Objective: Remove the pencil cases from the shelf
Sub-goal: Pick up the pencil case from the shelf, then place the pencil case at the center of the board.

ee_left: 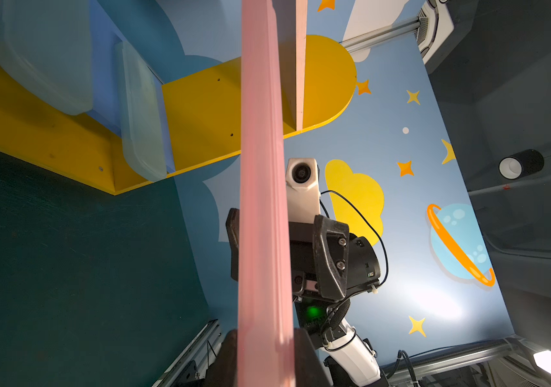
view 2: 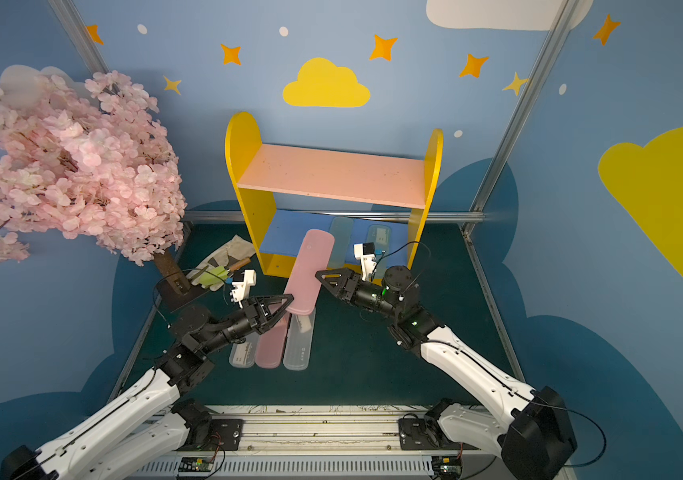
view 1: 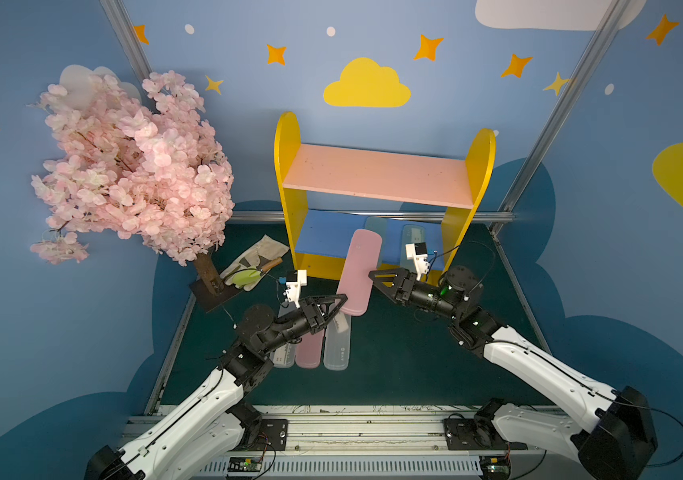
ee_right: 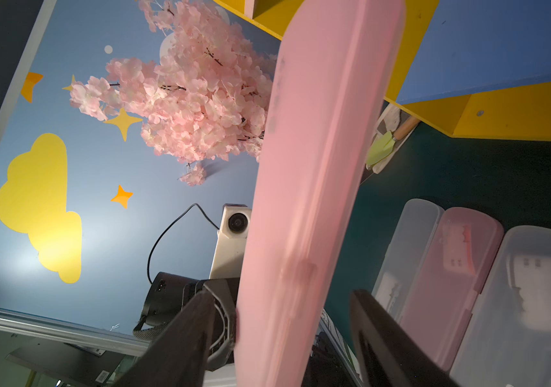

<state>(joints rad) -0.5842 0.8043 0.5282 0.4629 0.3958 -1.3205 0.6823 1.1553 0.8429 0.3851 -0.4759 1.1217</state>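
Note:
My left gripper is shut on the near end of a pink pencil case. The case's far end reaches over the front of the shelf's blue lower board. My right gripper stands open, one finger on each side of that pink case with gaps showing. Two pale blue pencil cases lie on the lower board. Three more cases, frosted white, pink and frosted white, lie side by side on the green mat, partly under my left arm.
A pink blossom tree on a dark base stands at the left. A glove with a small trowel lies beside the shelf's left panel. The shelf's pink upper board is bare. Metal frame rails edge the mat.

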